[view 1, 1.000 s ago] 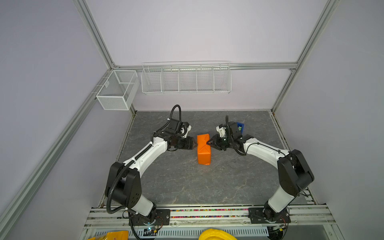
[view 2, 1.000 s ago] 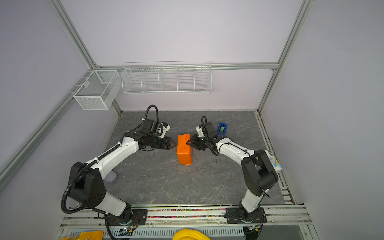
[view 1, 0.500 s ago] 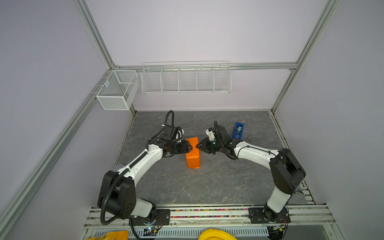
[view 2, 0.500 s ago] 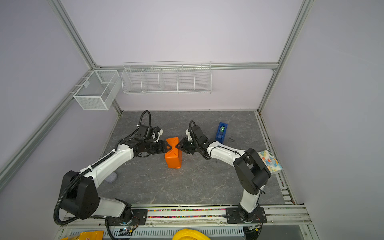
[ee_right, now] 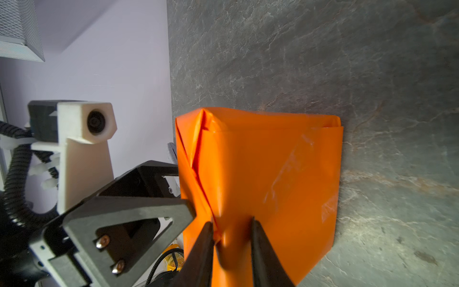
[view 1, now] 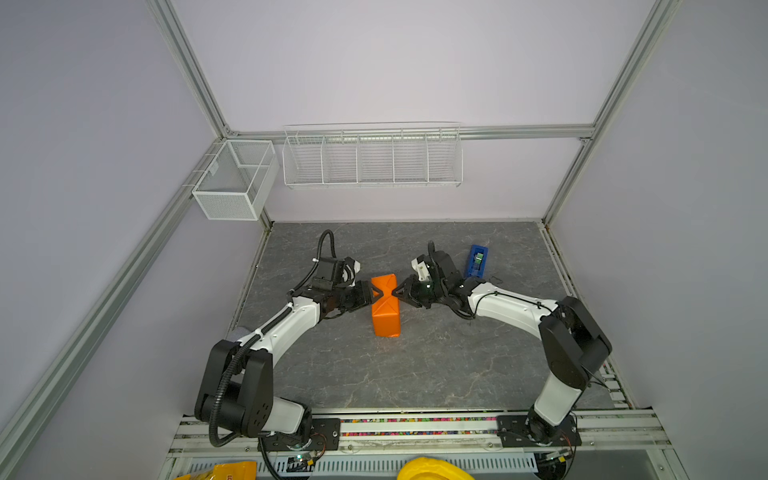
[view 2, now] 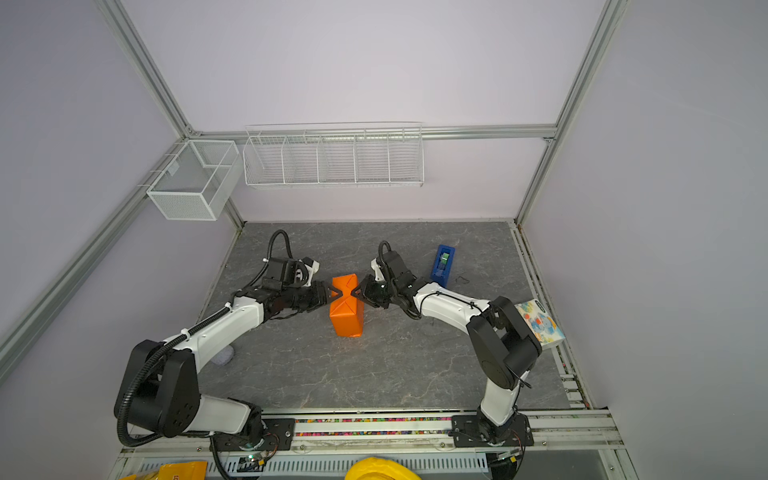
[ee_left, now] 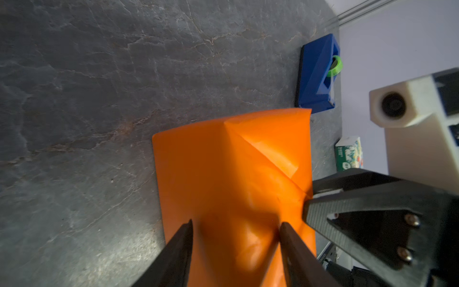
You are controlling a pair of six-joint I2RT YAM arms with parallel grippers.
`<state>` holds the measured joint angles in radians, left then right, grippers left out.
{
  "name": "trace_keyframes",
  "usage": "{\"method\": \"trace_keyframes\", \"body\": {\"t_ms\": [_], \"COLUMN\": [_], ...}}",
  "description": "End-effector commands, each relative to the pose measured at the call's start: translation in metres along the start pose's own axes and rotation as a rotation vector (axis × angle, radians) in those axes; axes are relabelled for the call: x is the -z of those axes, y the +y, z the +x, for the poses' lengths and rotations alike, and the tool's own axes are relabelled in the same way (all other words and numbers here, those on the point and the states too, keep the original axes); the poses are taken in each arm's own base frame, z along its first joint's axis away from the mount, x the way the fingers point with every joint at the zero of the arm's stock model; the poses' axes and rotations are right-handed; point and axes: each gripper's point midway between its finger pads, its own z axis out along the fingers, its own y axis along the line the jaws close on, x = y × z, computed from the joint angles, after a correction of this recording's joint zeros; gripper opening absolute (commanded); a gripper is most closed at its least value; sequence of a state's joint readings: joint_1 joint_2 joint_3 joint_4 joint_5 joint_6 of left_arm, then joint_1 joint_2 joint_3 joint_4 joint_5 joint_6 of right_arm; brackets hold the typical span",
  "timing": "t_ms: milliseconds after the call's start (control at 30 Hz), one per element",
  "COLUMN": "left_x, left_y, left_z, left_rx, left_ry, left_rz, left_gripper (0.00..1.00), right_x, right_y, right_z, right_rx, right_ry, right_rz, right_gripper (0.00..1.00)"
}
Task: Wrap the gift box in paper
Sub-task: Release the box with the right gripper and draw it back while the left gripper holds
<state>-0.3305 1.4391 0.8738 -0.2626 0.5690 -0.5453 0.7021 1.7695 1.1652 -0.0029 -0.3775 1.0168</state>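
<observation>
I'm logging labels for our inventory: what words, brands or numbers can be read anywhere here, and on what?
The patterned packet: green print, too blurred to read.
The yellow bag at the front edge: dark letters, cut off, unreadable.
The paper and the tape dispenser: no text visible.

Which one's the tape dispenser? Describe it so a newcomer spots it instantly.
Start at the grey stone-look table, far right part, just beyond the right arm's wrist. The tape dispenser lies there alone. It is the only bright-blue thing: a narrow wedge with a green roll inside, unlike the orange wrapped box mid-table or the patterned white packet at the right edge.
</observation>
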Motion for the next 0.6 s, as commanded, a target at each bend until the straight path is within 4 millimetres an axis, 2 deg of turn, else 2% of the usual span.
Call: {"method": "trace_keyframes", "body": {"t_ms": [0,200,367,467,567], "left_x": [-0.006,-0.011,-0.016,-0.018,-0.018], "left_y": [-0.013,0.011,0.019,0.026,0.028], "left_z": [-0.003,0.009,0.016,0.018,0.02], "left_rx": [0.009,0.009,0.018,0.019,0.01], "left_ry": [0.018,0.053,0.083,0.093,0.103], "left_rz": [0.106,0.013,-0.006,-0.034,-0.049], "left_gripper": [0.53,0.48,0.48,0.48,0.48], "right_x": [-0.01,-0.012,-0.011,0.0,0.02], "right_y": [-0.049,-0.049,-0.046,-0.036,-0.024], "right_z": [0.016,0.017,0.015,0.005,-0.013], "right_rx": [-0.07,-0.065,-0.055,-0.006,0.036], "right_ry": [0.044,0.054,0.054,0.032,-0.014], "right_rz": [0.165,0.17,0.169,0.176,0.165], "right_gripper": [0.27,0.27,0.28,0.35,0.43]}}
